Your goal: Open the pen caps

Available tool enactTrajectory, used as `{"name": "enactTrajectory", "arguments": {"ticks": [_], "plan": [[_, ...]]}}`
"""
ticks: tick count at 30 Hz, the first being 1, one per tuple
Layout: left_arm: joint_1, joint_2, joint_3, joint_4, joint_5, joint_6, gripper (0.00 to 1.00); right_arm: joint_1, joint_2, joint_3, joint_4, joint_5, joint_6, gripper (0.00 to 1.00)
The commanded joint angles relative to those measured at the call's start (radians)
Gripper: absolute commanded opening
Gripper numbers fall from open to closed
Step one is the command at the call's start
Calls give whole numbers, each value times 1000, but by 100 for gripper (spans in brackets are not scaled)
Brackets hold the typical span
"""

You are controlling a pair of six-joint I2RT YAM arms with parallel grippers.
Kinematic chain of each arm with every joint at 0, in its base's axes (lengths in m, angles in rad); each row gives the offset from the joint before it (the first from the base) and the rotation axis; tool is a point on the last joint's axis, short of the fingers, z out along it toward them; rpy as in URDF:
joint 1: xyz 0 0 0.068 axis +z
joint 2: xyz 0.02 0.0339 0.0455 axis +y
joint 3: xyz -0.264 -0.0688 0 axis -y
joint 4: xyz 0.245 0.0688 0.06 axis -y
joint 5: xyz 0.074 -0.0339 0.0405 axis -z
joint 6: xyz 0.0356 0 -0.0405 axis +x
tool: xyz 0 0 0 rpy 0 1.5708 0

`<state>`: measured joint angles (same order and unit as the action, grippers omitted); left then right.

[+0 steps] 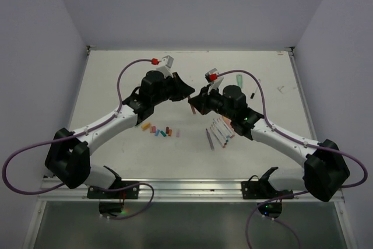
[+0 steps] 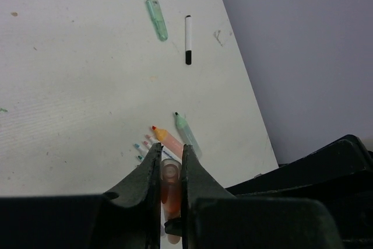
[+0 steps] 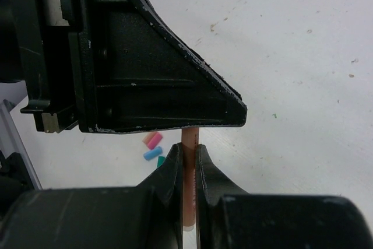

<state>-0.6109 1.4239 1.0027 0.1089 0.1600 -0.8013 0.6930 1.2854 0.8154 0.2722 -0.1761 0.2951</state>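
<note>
One cap (image 2: pixel 170 185) is in hand: a short translucent tube, salmon-orange, still seated on the end of one pen (image 3: pixel 189 190) with a slim barrel of the same salmon colour. This pen hangs above the middle of the table (image 1: pixel 116 86), caught between the two claws. The left gripper (image 2: pixel 171 151) is pinched narrow onto the cap, a finger pressing each side. The right gripper (image 3: pixel 187 150) is clamped just as tight around the barrel further along. Below and left of the held pen, toward the arm bases, about seven loose caps (image 1: pixel 161 130) lie in a short ragged row: yellow-orange, pink, blue, teal, red, orange and pale pink, each a tiny stub. Below and right of the held pen is a fanned cluster of pens (image 1: pixel 221 131), roughly half a dozen. Most are white-barrelled, with an orange highlighter (image 2: pixel 167 139) and a pale green highlighter (image 2: pixel 189 134) among them, their tips bare. One darker pen (image 1: pixel 210 139) lies just beside that cluster. Beyond the held pen, to its right and toward the far edge, are two more: one mint-green highlighter (image 2: pixel 156 18) and one white pen with a black end (image 2: pixel 188 39), near each other but not touching.
</note>
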Motion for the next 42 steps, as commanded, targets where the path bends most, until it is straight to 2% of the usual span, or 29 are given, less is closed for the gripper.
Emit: {"name": "enactTrajectory", "arguments": {"ticks": [1, 2, 7, 10, 12, 13, 16, 17, 18, 22, 26, 32, 39, 42], "plan": [[-3, -39, 14, 40, -37, 11, 4, 7, 2, -2, 61, -25, 2, 2], [-1, -42, 13, 40, -39, 14, 0, 7, 3, -2, 61, -29, 6, 5], [-4, -65, -3, 46, -22, 42, 0, 8, 23, 2, 61, -74, 24, 31], [-3, -82, -29, 67, 7, 45, 0, 10, 43, 10, 71, -89, 33, 37], [-6, -89, -44, 83, 27, 44, 0, 10, 60, 21, 78, -95, 33, 38], [-6, -97, -50, 87, 32, 42, 0, 10, 63, 25, 79, -102, 33, 36], [-6, -111, -62, 89, 26, 47, 0, 8, 75, 39, 88, -111, 33, 20], [-6, -114, -68, 81, 18, 50, 0, 8, 75, 39, 87, -117, 30, 4], [-6, -124, -69, 77, -12, 53, 0, 8, 75, 38, 84, -120, 26, 0], [8, -154, -73, 63, -135, 45, 0, 8, 62, 8, 41, -145, -4, 0], [60, -201, -105, 141, -305, -19, 0, 8, 17, -68, -48, -160, -59, 0], [80, -258, -110, 247, -548, -78, 0, 10, -27, -162, -159, -184, -151, 0], [89, -295, -121, 373, -711, -104, 0, 23, -21, -206, -202, -209, -191, 0], [103, -280, -92, 359, -680, -102, 0, 26, -15, -202, -214, -207, -175, 0]]}}
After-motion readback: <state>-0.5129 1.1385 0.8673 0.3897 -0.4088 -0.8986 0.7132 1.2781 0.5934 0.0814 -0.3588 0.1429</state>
